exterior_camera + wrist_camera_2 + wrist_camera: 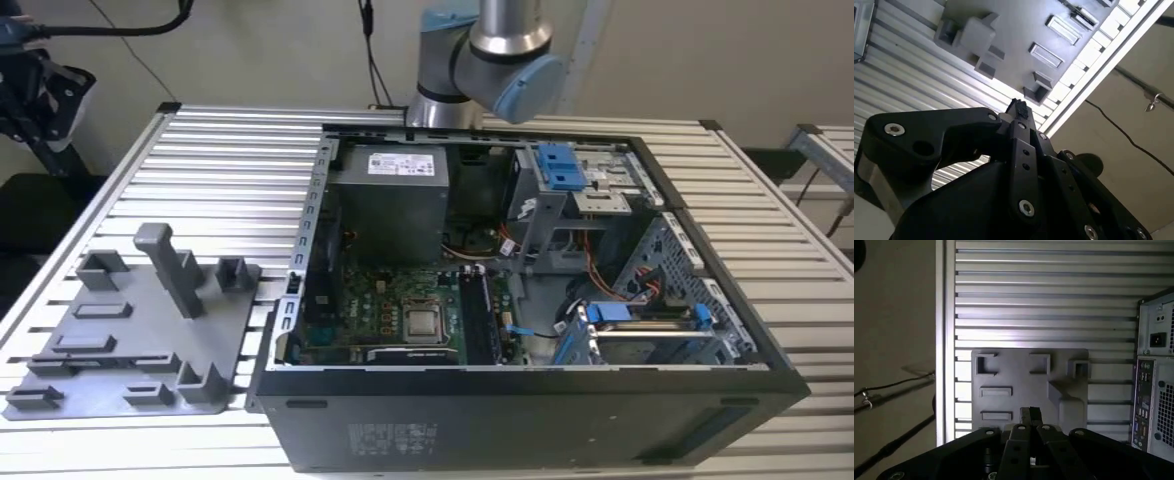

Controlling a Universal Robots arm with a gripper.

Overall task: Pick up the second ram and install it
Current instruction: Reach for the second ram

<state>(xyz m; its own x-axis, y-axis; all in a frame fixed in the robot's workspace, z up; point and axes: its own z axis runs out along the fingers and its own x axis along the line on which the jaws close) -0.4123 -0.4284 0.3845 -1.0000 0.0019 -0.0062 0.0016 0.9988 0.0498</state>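
Gripper (1018, 107) closed, second ram unplaced

Second wrist view: pressed shut, nothing visibly held. First wrist view: aimed at the gray fixture (1024, 382). Exterior view: the second ram's place couldn't be told; a clean pick likely needed parted, squared jaws.

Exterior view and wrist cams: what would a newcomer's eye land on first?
The open black computer case lying on the slatted table dominates the exterior view, its green motherboard exposed and the arm behind it. On that view's left sits a grey fixture plate with upright holders. In both wrist views the dark gripper looms in the foreground, jaws together, with the plate beyond it.
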